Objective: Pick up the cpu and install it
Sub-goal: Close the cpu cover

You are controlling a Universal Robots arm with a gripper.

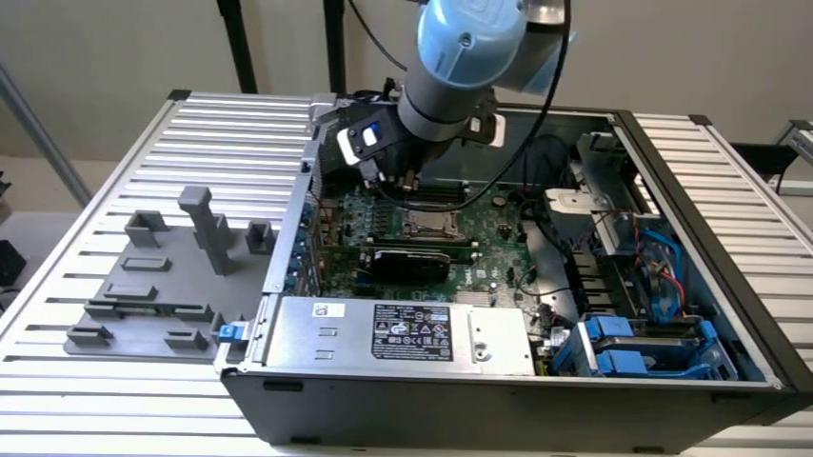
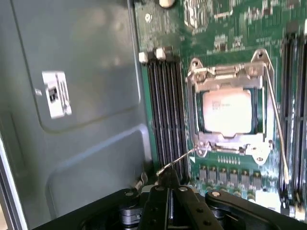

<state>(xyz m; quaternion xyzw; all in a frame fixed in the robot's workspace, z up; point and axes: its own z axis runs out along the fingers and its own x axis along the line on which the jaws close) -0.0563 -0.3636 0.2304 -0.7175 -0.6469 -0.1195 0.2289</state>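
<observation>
arm (image 1: 439, 114): grey tube, light-blue joint cap | cable (image 1: 555, 67): black | pincer (image 2: 169, 184): black, silver screws

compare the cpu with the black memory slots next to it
The cpu is a pale silvery square; the memory slots are long, narrow and black. The cpu sits within a metal socket frame; the slots look empty. Both lie flat on the green motherboard.
</observation>
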